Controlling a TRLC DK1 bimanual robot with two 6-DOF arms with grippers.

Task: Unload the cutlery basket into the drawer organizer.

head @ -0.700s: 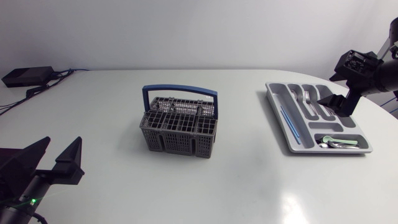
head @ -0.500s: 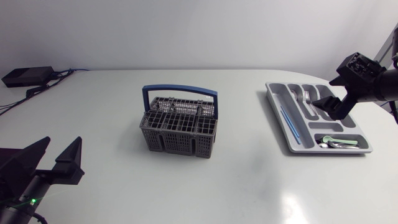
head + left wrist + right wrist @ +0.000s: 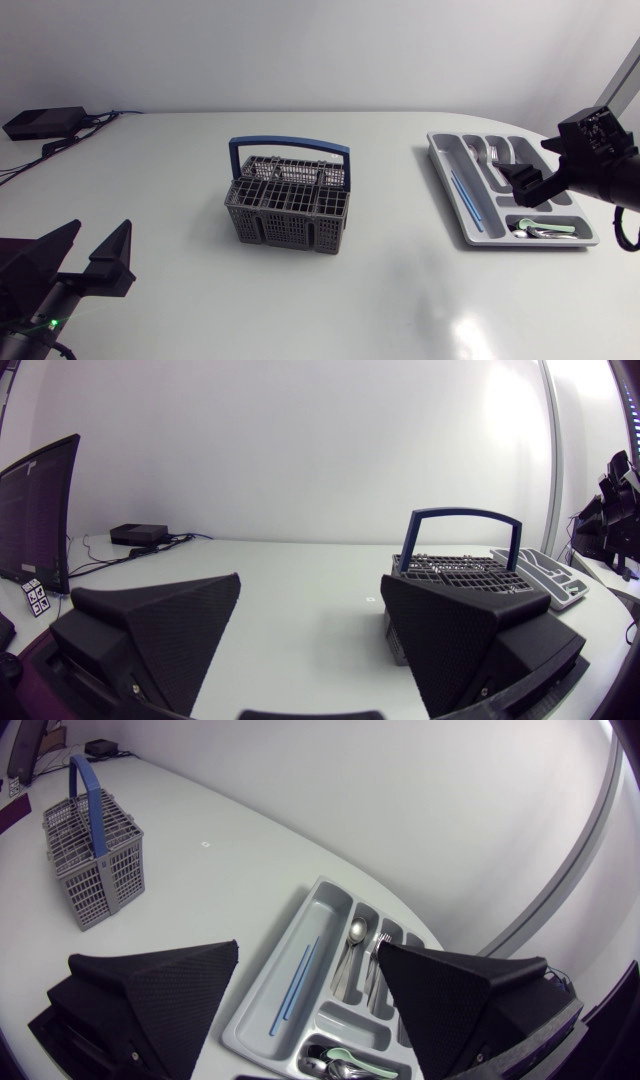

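Basket (image 3: 288,200) stands mid-tabletop (image 3: 200,290), blue handle upright. Organizer (image 3: 445,185) lies at the right, holding cutlery (image 3: 540,230) and two blue rods (image 3: 462,197). Right hand (image 3: 308,948) hovers over its right side, fingers wide, empty. Left hand (image 3: 98,232) sits near left, also wide, empty.

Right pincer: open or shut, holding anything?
Open, empty. In the right wrist view the right pincer has its fingers wide apart with nothing between them, above the drawer organizer.

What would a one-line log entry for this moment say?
cutlery basket: mid-table, upright | drawer organizer: cutlery inside | left jaws: open, empty | right jaws: open, empty, above organizer
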